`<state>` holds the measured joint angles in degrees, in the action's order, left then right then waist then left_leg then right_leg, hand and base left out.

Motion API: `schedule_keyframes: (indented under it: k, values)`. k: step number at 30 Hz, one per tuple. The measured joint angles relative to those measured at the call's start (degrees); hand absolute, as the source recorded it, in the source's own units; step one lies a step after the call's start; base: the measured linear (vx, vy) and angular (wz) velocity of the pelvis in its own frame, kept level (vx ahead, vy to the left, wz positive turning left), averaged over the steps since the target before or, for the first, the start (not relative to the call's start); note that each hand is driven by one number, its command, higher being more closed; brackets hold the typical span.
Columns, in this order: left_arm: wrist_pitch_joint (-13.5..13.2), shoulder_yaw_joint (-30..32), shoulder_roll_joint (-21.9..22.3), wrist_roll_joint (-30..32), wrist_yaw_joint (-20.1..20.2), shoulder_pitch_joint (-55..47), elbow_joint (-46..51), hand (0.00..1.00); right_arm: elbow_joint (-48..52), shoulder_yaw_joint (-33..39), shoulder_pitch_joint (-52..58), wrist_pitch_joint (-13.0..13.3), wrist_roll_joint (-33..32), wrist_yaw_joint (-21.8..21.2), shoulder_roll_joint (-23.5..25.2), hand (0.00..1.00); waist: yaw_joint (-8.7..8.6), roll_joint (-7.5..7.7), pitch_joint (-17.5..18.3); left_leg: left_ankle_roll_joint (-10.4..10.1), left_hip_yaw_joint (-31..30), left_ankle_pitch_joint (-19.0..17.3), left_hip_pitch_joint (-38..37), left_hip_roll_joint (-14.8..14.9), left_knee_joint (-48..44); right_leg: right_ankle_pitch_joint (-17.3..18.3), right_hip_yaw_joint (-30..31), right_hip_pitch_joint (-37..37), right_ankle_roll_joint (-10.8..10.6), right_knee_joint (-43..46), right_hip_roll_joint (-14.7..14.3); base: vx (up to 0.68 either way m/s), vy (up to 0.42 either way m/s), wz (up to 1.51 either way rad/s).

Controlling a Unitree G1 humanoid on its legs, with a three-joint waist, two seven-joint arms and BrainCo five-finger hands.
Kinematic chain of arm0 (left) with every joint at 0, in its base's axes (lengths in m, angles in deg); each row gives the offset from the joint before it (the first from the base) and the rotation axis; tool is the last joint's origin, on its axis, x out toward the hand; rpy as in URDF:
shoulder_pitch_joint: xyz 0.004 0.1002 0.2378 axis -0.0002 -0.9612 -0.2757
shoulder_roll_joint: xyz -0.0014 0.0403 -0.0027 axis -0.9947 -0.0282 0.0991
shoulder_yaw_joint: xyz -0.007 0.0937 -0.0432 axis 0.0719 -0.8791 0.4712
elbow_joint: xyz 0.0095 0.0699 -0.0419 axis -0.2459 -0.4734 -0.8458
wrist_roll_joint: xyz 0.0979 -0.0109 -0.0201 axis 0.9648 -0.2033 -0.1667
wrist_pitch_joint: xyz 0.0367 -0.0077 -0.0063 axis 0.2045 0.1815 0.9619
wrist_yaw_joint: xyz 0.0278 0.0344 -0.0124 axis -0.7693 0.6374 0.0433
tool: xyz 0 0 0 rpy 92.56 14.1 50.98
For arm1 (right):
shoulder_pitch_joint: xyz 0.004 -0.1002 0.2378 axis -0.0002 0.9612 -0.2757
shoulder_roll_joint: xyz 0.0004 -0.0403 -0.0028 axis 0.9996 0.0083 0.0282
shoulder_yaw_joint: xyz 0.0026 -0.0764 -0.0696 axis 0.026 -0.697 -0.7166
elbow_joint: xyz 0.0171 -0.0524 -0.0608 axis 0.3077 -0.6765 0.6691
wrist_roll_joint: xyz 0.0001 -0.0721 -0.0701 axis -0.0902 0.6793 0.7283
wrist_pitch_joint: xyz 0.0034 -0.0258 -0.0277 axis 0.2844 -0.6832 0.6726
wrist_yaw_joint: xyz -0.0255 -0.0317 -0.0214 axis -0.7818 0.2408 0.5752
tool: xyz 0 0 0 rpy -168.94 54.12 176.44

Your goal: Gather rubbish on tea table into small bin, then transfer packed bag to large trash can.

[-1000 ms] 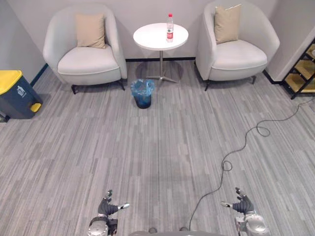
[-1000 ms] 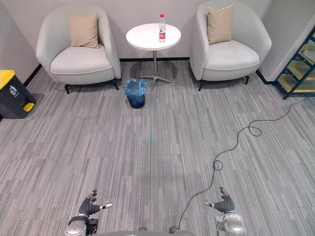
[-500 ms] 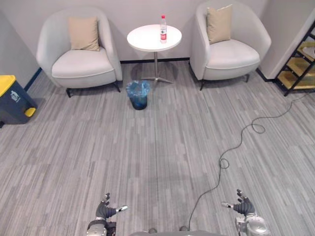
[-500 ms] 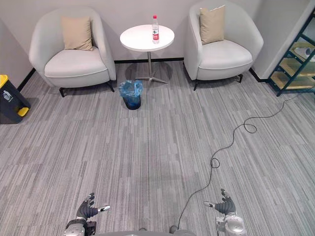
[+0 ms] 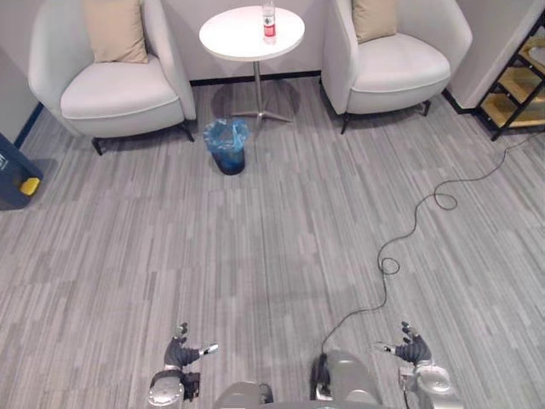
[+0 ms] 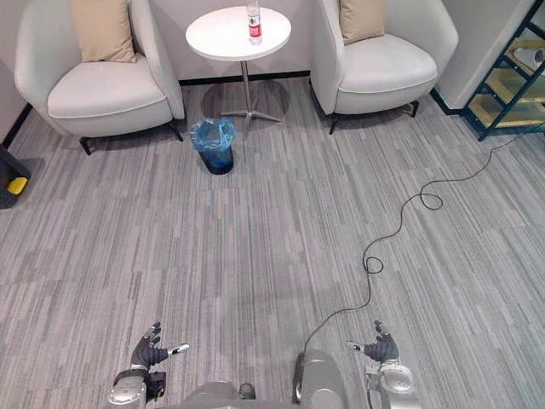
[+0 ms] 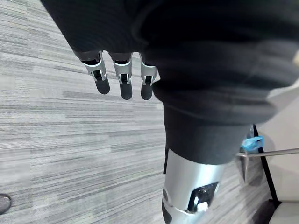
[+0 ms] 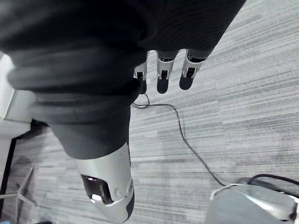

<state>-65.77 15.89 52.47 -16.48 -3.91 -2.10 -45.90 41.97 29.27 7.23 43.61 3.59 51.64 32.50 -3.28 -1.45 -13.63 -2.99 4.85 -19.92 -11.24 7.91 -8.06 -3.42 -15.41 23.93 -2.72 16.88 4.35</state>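
Rubbish is one plastic water bottle [image 5: 269,21], upright on the round tabletop [image 5: 234,36] far ahead — likely light, smooth, easy to squash; best held around its middle. Left hand [image 5: 178,353] and right hand [image 5: 412,349] hang spread, empty.

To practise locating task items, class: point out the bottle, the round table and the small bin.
bottle [image 5: 269,20], left eye view, on its label.
round table [image 5: 234,32], left eye view, on the bare top.
small bin [image 5: 228,161], left eye view, on its dark side wall.
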Motion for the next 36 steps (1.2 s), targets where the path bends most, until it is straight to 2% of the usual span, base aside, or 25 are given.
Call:
schedule_keyframes:
  k: [1, 2, 3, 5, 7, 8, 10, 12, 15, 16, 17, 18, 19, 21, 22, 23, 24, 25, 26, 29, 30, 32, 34, 35, 36]
  values:
    - [0.0, -0.3, 0.0, 0.0, 0.0, 0.5, -0.2, 0.00, 0.0, 0.1, 0.2, 0.0, 0.0, 0.2, -0.1, 0.00, 0.08, -0.07, 0.1, -1.1, -0.5, 0.5, -0.5, 0.9, 0.9, -0.1, -1.0, -0.5, 3.9, 0.2, -0.8, 0.62, -0.236, 0.35]
    - [0.0, -1.3, -0.1, 0.1, 0.2, 2.0, -0.4, 0.00, 0.2, 0.8, -0.8, 0.0, 0.0, 0.7, 0.0, 0.00, 0.57, -0.90, -0.4, -3.3, -0.7, 2.2, -0.3, 2.1, 0.9, 1.9, -1.7, 0.4, 5.2, 3.8, -1.1, 0.59, -0.249, 0.21]
    - [0.0, -1.9, 0.2, 0.2, 0.4, 2.9, -0.4, 0.00, 0.2, 2.2, -1.6, 0.0, -0.1, 1.0, 0.1, 0.00, 0.35, -1.05, -0.7, -6.0, -1.7, 4.4, -0.7, 2.1, -0.6, 6.4, -2.0, 2.0, 6.2, 10.8, 0.0, 0.57, -0.257, 0.28]
    - [-0.1, -1.9, 1.0, 0.2, 0.2, 2.7, -0.3, 0.00, 0.4, 2.1, -1.2, 0.1, -0.6, 1.0, 0.1, 0.00, -0.29, -1.12, -0.8, -7.1, -2.1, 7.8, 1.7, 2.6, -12.2, 12.3, -2.6, -1.5, 6.0, 14.3, 0.2, 0.51, -0.270, 0.31]
    - [-0.1, -1.9, 1.9, 0.2, 0.4, 1.7, 0.2, 0.00, 0.9, 1.6, -1.1, 0.8, -1.9, 1.1, 0.1, 0.00, 0.25, -3.09, -1.3, -6.8, -1.8, 14.1, 13.0, 8.3, -39.6, 14.6, -3.5, -10.7, 6.4, 5.8, -4.3, 0.65, -0.265, 0.00]
    - [0.0, -1.7, 1.8, 0.2, 0.4, 1.3, 0.8, 0.00, 1.7, 1.0, -1.0, 0.8, -2.8, 1.4, 0.7, 0.00, 1.10, -3.66, -1.4, -4.7, -0.5, 12.7, 18.2, 10.6, -51.1, 14.9, -2.9, -15.4, 7.3, 2.3, -6.4, 0.69, -0.216, -0.31]
    - [0.1, -1.8, 1.8, 0.2, 0.4, 0.3, 2.9, 0.00, 3.3, 0.0, -0.8, 0.9, -4.1, 2.0, 1.9, 0.00, 2.81, -1.85, -2.2, -2.0, 1.9, 10.9, 24.0, 10.9, -57.7, 15.0, -1.1, -22.4, 7.3, -2.7, -7.4, 0.55, -0.143, -0.42]
    - [0.0, -1.8, 2.1, 0.1, 0.4, -0.1, 5.5, 0.00, 6.0, -0.2, -0.8, 1.1, -4.4, 2.3, 2.4, 0.00, 4.37, -0.55, -2.8, -0.5, 4.4, 9.3, 30.1, 9.8, -56.2, 15.0, 1.3, -28.2, 7.3, -8.1, -7.8, 0.54, -0.080, -0.51]
    - [-0.1, -1.7, 2.1, 0.1, 0.4, 0.1, 6.6, 0.00, 4.5, -0.2, -3.7, 1.2, -4.4, 2.4, 1.2, 0.00, 7.36, 1.04, -3.3, -0.3, 6.3, 8.0, 36.8, 3.4, -34.0, 15.7, 5.8, -33.2, 6.0, -12.2, -5.1, 0.52, 0.076, -0.70]
    - [-0.1, -1.7, 2.4, 0.1, 0.4, -0.2, 6.5, 0.00, 2.9, 0.3, -5.1, 1.2, -4.3, 2.4, 0.7, 0.00, 7.61, 0.84, -3.3, -1.8, 6.2, 11.1, 37.3, 0.6, -20.2, 16.6, 7.1, -35.5, 4.8, -13.3, -4.0, 0.68, 0.231, -0.86]
    - [-0.2, -1.7, 2.8, 0.1, 0.4, -1.9, 6.5, 0.00, 1.6, 0.2, -5.0, 1.0, -4.3, 3.0, 0.0, 0.00, 7.82, -0.75, -2.5, -2.9, 6.2, 16.0, 36.3, -0.4, -7.0, 17.5, 8.8, -37.9, 3.7, -14.2, -4.4, 0.60, 0.243, -0.77]
    - [-0.2, -1.7, 3.0, 0.1, 0.4, -2.4, 6.5, 0.00, 1.5, 0.2, -4.9, 1.0, -4.3, 3.1, -0.5, 0.00, 8.42, -1.67, -1.9, -2.3, 5.9, 18.0, 36.4, 0.0, -3.6, 18.6, 10.0, -39.0, 3.3, -14.4, -4.9, 0.62, 0.299, -0.89]
    - [-0.1, -1.1, 3.0, 0.2, 0.3, -3.2, 6.0, 0.00, 0.3, -0.2, -4.5, 0.8, -4.1, 3.2, 0.2, 0.00, 9.14, -0.50, -1.1, 2.7, 5.0, 25.1, 36.4, -1.3, -7.6, 20.5, 12.1, -41.4, 2.3, -14.5, -3.2, 0.61, 0.301, -0.49]
    - [-0.1, 0.4, 2.8, 0.2, 0.4, -3.0, 6.2, 0.00, -0.2, -1.0, -3.8, 0.8, -3.4, 3.1, 0.7, 0.00, 8.76, 2.68, 0.1, 5.4, 6.3, 19.0, 37.1, -4.0, -13.7, 21.0, 13.3, -38.4, 1.2, -4.9, 0.8, 0.67, 0.292, -0.10]
    - [-0.1, 0.4, 2.9, 0.2, 0.4, -3.1, 6.0, 0.00, -0.6, -1.0, -3.8, 0.8, -3.0, 3.1, 0.7, 0.00, 8.85, 3.01, 0.2, 5.7, 6.7, 17.0, 36.5, -4.3, -15.0, 20.7, 14.2, -36.3, -0.3, 1.1, 1.5, 0.60, 0.255, -0.05]
    - [-0.1, 0.4, 2.8, 0.2, 0.4, -3.2, 4.9, 0.00, -1.8, -1.0, -3.8, 0.8, -2.1, 3.0, 1.0, 0.00, 8.66, 3.46, 0.0, 6.3, 6.7, 13.8, 33.6, -5.4, -16.0, 16.7, 14.9, -31.7, -8.7, 15.3, 2.9, 0.58, 0.260, 0.13]
    - [0.1, 0.1, 1.8, 0.2, 0.3, -3.3, 4.3, 0.00, -3.1, -1.1, -3.5, 0.8, -1.7, 2.9, 1.7, 0.00, 7.58, 4.27, -0.1, 7.2, 5.9, 11.7, 29.3, -7.1, -15.3, 12.4, 15.5, -27.1, -12.8, 29.4, 4.0, 0.58, 0.243, 0.30]
    - [0.2, -0.1, 1.4, 0.1, 0.2, -3.3, 4.3, 0.00, -3.6, -1.3, -3.4, 0.7, -1.6, 2.9, 2.0, 0.00, 7.21, 4.50, -0.1, 7.8, 5.4, 11.1, 26.9, -7.8, -14.5, 13.2, 15.1, -24.9, -11.5, 34.7, 4.1, 0.57, 0.183, 0.44]
    - [0.2, -0.5, 1.1, 0.0, 0.1, -3.2, 4.3, 0.00, -3.8, -2.0, -2.6, 0.7, -1.6, 2.9, 2.0, 0.00, 6.99, 4.31, -0.2, 8.3, 4.6, 10.1, 21.7, -8.6, -11.6, 16.0, 13.0, -20.9, -6.8, 39.5, 4.8, 0.69, 0.144, 0.34]
    - [-0.1, -0.8, 0.6, -0.1, -0.1, -3.0, 4.3, 0.00, -3.5, -3.4, -1.6, 0.7, -1.6, 2.1, 1.9, 0.00, 5.40, 2.88, -0.4, 8.7, 1.6, 8.7, 11.9, -8.4, -5.4, 20.3, 4.8, -11.7, -1.5, 29.1, 4.1, 0.55, 0.052, 0.47]
    - [-0.1, -0.7, 0.6, -0.1, 0.0, -2.9, 4.1, 0.00, -3.5, -3.5, -1.5, 0.7, -1.6, 1.9, 1.8, 0.00, 5.04, 2.77, -0.5, 8.3, 0.7, 8.4, 10.8, -8.4, -4.9, 20.3, 4.5, -10.3, -1.5, 24.8, 3.6, 0.65, -0.052, 0.82]
    - [-0.1, -0.7, 0.3, -0.1, 0.0, -1.8, 2.5, 0.00, -3.5, -3.1, -0.8, 0.7, -1.6, 1.7, 1.6, 0.00, 3.79, 3.41, -0.4, 6.6, -2.8, 7.0, 6.1, -8.4, -2.1, 12.6, 5.8, -7.2, -3.6, -0.5, 2.6, 0.61, -0.118, 0.79]
    - [0.0, -0.7, 0.3, -0.1, 0.0, -0.9, 1.7, 0.00, -3.7, -2.1, -0.3, 0.4, -1.6, 1.7, 1.7, 0.00, 3.89, 4.22, -0.2, 4.7, -4.9, 4.7, 3.3, -8.3, -1.5, 5.2, 8.1, -5.7, -4.1, -7.6, 2.5, 0.63, -0.215, 0.81]
    - [0.0, -0.7, 0.8, -0.1, 0.0, -0.9, 1.6, 0.00, -3.9, -1.9, -0.1, 0.3, -1.6, 1.7, 1.3, 0.00, 3.71, 3.39, 0.0, 3.6, -6.9, 2.4, 1.1, -6.7, -1.8, -1.0, 9.2, -7.0, -2.0, -6.5, 1.5, 0.65, -0.264, 0.81]
    - [0.0, -0.7, 1.4, -0.1, 0.0, -1.0, 1.5, 0.00, -3.9, -1.9, 0.1, 0.2, -1.5, 1.7, 1.1, 0.00, 3.50, 2.03, 0.6, 2.5, -8.0, 1.6, 0.6, -4.8, -3.4, -0.6, 8.8, -7.3, 0.1, -4.7, -0.2, 0.69, -0.275, 0.60]
